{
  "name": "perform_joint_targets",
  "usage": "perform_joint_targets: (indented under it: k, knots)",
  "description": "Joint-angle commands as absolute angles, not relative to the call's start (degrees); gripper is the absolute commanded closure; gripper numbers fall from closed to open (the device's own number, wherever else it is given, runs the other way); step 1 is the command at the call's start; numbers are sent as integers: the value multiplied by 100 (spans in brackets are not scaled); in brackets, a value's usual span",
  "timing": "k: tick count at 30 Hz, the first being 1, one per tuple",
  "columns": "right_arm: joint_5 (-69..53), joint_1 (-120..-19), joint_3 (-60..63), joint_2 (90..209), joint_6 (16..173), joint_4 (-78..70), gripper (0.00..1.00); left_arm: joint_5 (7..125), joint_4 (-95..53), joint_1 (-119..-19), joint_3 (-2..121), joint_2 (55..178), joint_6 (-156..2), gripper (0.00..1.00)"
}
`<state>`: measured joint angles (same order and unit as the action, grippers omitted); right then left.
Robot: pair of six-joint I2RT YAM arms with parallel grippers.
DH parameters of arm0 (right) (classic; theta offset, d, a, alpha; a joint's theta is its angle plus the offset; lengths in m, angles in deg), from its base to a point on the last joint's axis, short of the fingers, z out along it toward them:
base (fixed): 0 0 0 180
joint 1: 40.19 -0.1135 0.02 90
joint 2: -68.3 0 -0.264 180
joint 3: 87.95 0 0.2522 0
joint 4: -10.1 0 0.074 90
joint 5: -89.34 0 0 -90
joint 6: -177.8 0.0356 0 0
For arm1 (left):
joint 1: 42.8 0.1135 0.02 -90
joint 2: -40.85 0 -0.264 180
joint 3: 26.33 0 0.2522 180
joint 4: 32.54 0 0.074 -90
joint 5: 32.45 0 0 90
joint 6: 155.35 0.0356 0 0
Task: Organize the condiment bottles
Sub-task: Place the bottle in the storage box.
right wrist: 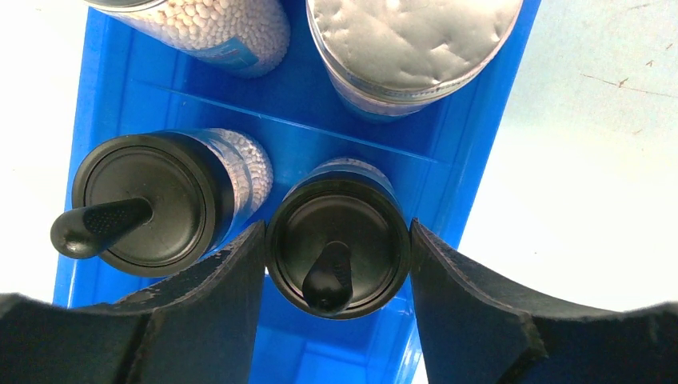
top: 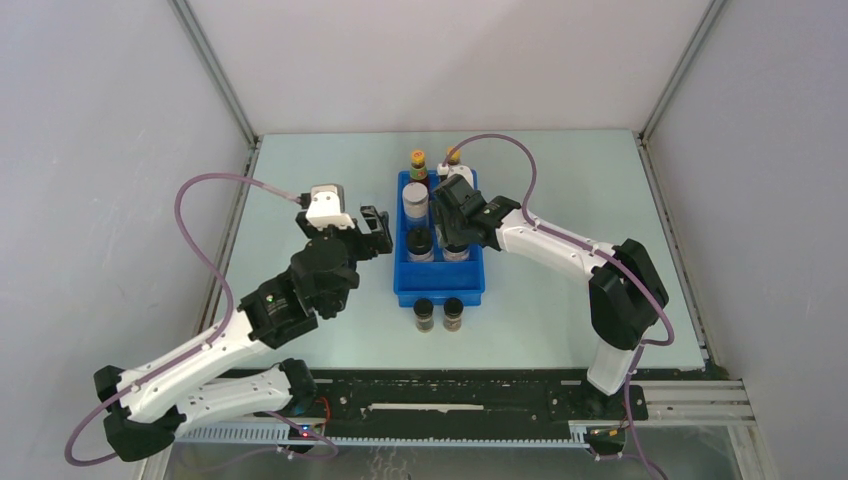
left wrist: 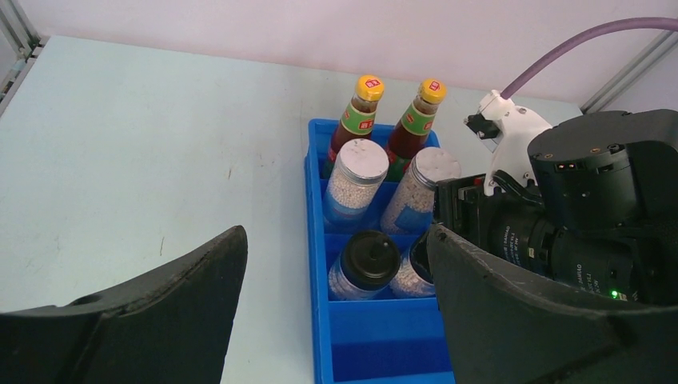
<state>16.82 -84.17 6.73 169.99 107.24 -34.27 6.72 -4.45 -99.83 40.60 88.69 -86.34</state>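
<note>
— So, what is the right gripper (right wrist: 337, 240) doing?

— It is reaching down into the blue tray (right wrist: 80, 120) and pinching a black-lidded jar (right wrist: 340, 220) by its lid. One of its fingers (right wrist: 200, 320) is pressing on each side, and the jar is standing upright in its compartment.

— What is sitting around that gripper?

— The other black-lidded jar (right wrist: 152, 200) is standing just beside one finger, in the same row. One compartment ahead of the fingertips, the two grey-lidded jars (left wrist: 356, 164) are sitting side by side. Beyond those, the two red sauce bottles (left wrist: 360, 112) are standing at the tray's far end.

— And the tiny dark jars (top: 424, 314)?

— They are standing together on the table (left wrist: 144, 136), outside the tray. They are sitting behind the right gripper, past the tray's near wall.

— How is the left gripper (top: 377, 232) looking?

— It is hovering over the table with its fingers spread wide. The tray is lying just ahead of it, toward its right finger, and it is touching none of the bottles
</note>
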Motion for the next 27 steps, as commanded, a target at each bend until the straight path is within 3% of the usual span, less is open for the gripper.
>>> perform_joint_targets:
  k: [1,7,27]
  knots:
    - [1798,-8385,649,16749,10747,-3341,31,607,-476,-9958,4023,8899,-8698,13]
    - [1786,-8369,653,16736,10741,-3344,25,611,-487,-9958,4038,8927,-8699,13]
    - [1721,-8369,781,16606,10641,-3352,23,597,-474,-9958,4045,8952,-8709,13]
